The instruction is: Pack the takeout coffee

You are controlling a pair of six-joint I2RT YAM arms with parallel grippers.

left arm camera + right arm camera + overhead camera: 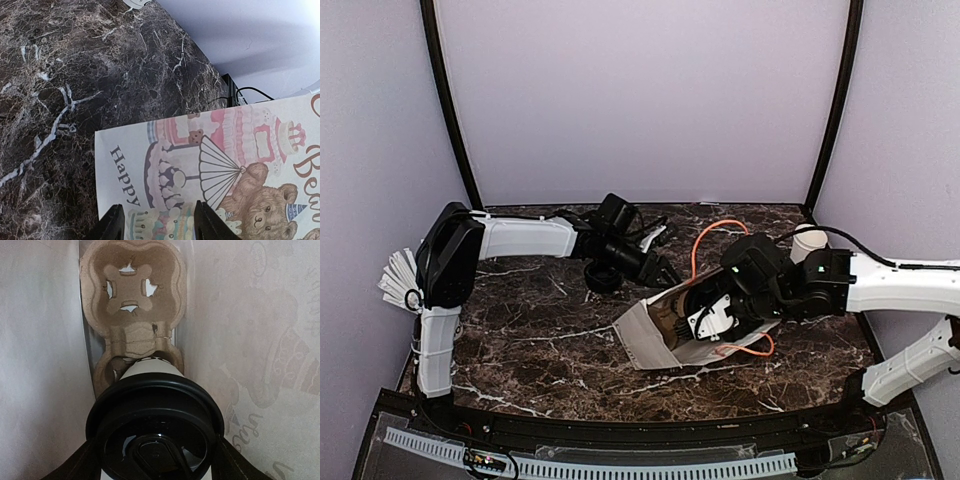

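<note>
The takeout coffee point(155, 405), a white paper cup with a black lid, is held sideways between my right gripper's point(155, 462) fingers inside the paper bag point(40, 365). Its base points at the lower cavity of a brown cardboard cup carrier point(132, 295) at the bag's bottom. In the top view the bag point(645, 340) stands tilted on the marble table, and my right gripper point(705, 315) reaches into its mouth. My left gripper point(660, 268) is open just above the bag's printed face point(225, 150), its fingers point(112, 222) spread over the "Happy" print.
A plain white cup point(808, 240) stands behind the right arm. A round black object point(603, 277) lies under the left arm. The bag's orange handles point(705, 240) loop out behind and in front of the right gripper. A white fanned stack point(398, 275) sits at the table's left edge.
</note>
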